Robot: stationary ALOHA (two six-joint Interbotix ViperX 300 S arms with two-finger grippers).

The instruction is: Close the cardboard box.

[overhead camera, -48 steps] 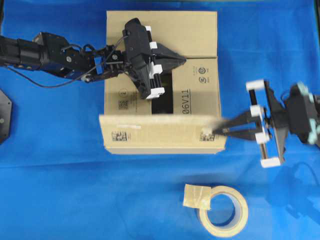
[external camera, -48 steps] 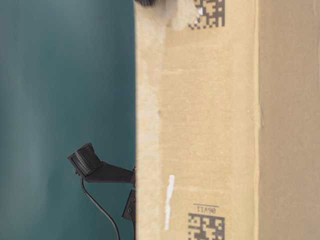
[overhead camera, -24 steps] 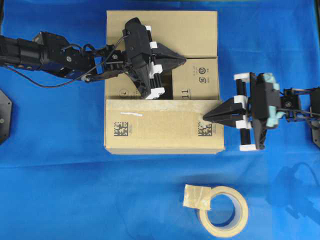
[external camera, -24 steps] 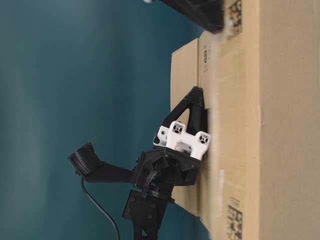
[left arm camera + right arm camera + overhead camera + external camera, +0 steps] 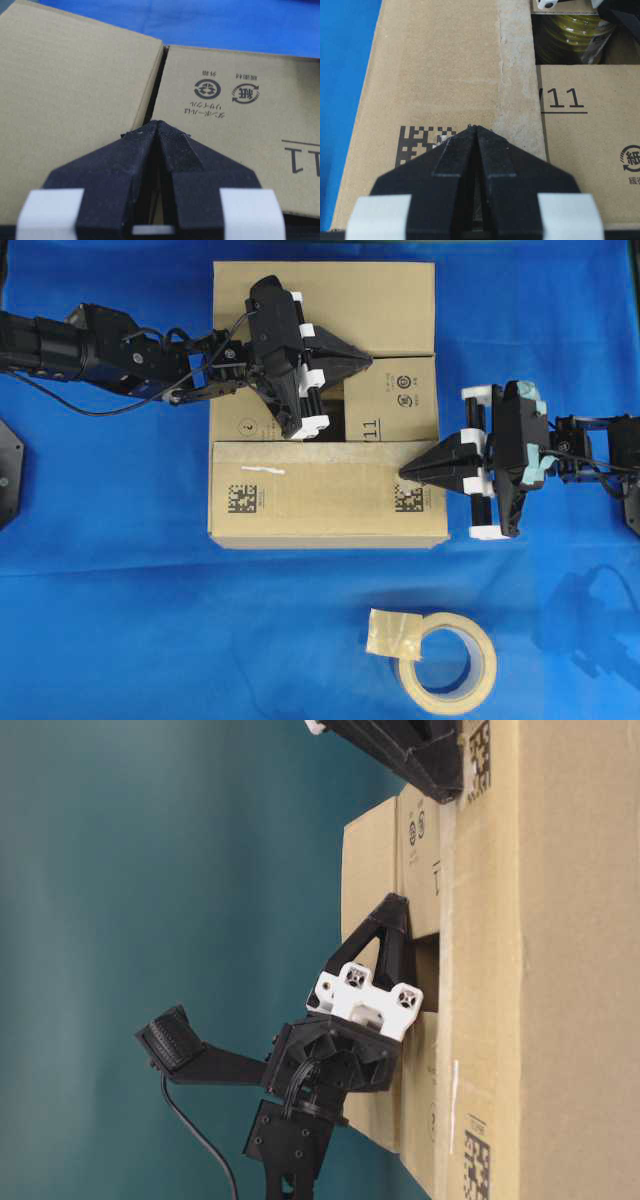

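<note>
The cardboard box [image 5: 300, 510] stands at the back middle of the blue cloth. Its far flap [image 5: 75, 75] is still open, spread out backward, and its near flap [image 5: 435, 75] with the square codes lies flat on top. Between them show the side flap [image 5: 225, 100] printed "11" and a dark gap [image 5: 335, 415]. My left gripper [image 5: 368, 360] is shut, its tip on the seam between far flap and side flap. My right gripper [image 5: 402, 473] is slightly open, its tip resting on the near flap beside a square code [image 5: 417, 142]. Neither holds anything.
A beige tape roll [image 5: 445, 660] lies on the cloth in front of the box, to the right. Through the gap a yellow coil [image 5: 570, 40] shows inside the box. A black mount [image 5: 8, 465] sits at the left edge.
The near flap, tilted up a second ago, has folded flat onto the box. My right gripper moved left with it onto the box top. The left arm stayed put.
</note>
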